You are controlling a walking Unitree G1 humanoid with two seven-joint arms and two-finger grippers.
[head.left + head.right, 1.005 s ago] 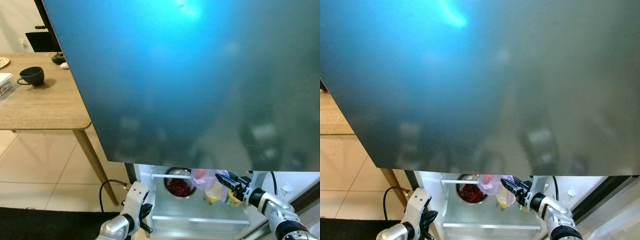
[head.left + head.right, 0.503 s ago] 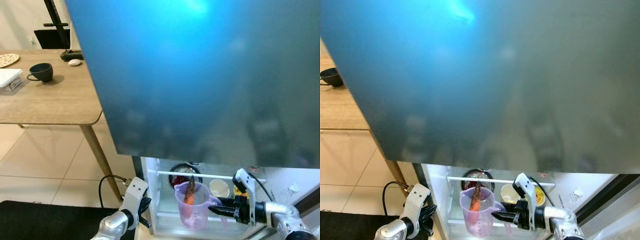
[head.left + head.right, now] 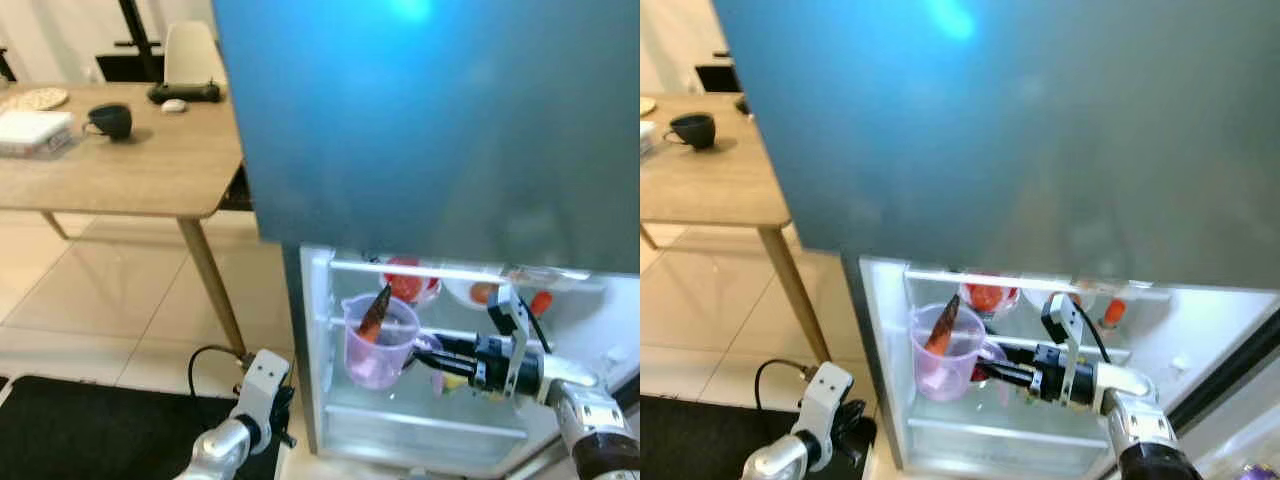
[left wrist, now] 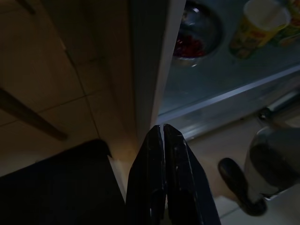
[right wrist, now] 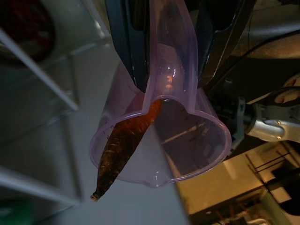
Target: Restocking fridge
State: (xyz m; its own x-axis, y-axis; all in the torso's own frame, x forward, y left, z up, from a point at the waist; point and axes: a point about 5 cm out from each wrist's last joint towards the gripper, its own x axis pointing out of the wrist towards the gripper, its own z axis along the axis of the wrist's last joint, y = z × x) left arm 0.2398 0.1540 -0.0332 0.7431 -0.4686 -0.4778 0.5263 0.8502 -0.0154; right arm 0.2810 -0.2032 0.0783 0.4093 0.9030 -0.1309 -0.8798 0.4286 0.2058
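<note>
My right gripper [image 3: 438,354] is shut on the handle of a clear purple measuring cup [image 3: 378,340], which it holds upright in front of the open fridge's shelves. An orange-brown carrot [image 3: 375,312] leans inside the cup, tip up. In the right wrist view the cup [image 5: 159,140] hangs from the black fingers [image 5: 126,42] with the carrot [image 5: 119,145] across its mouth. My left gripper [image 3: 276,424] hangs low by the fridge's left wall; its fingers [image 4: 161,140] are pressed together on nothing.
The big blue-grey fridge door [image 3: 430,120] covers the upper view. Inside the fridge are a bowl of red food [image 3: 405,283], a white bowl [image 3: 480,292], a metal bowl of berries [image 4: 194,37] and a yellow cup [image 4: 258,26]. To the left are a wooden table [image 3: 120,180], a dark mug [image 3: 110,120] and a black mat [image 3: 80,430].
The camera has shifted, so more of the fridge interior shows. My right gripper has brought the cup from a tilt deep in the fridge to upright at the front left. The left arm stays low.
</note>
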